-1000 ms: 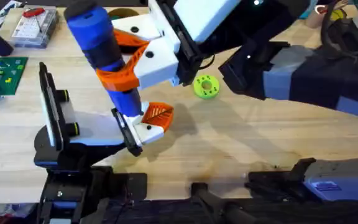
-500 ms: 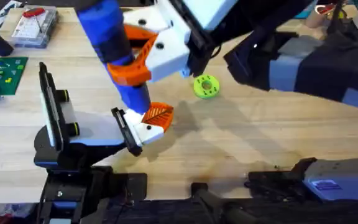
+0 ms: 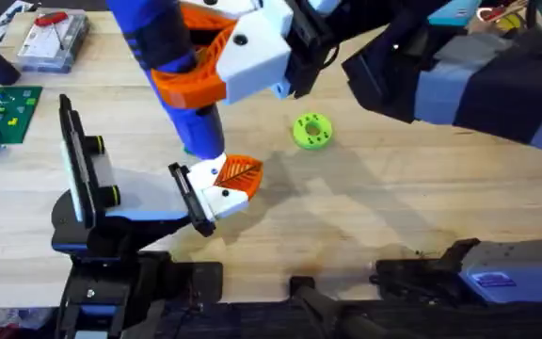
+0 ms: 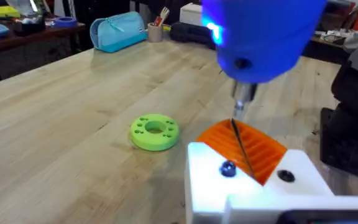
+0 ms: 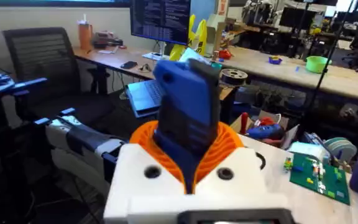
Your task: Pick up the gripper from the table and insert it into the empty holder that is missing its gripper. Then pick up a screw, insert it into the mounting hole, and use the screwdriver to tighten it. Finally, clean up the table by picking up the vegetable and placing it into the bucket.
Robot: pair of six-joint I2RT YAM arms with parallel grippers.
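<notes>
A: What does the overhead view show?
B: The right pincer (image 3: 196,71), reaching across from the right, is clamped round the blue screwdriver (image 3: 163,56). Just below it, the small white gripper (image 3: 229,184) already sits in the black holder (image 3: 188,196) on the left arm. The step looks like tightening the screw.

A: And the left wrist view?
B: The screwdriver's thin tip (image 4: 241,134) hovers above the orange finger (image 4: 244,144); next it likely needs steady downward pressure. The left pincer is shut.

A: The right wrist view?
B: The screwdriver (image 5: 188,118) stands upright between the orange pads (image 5: 225,146).
</notes>
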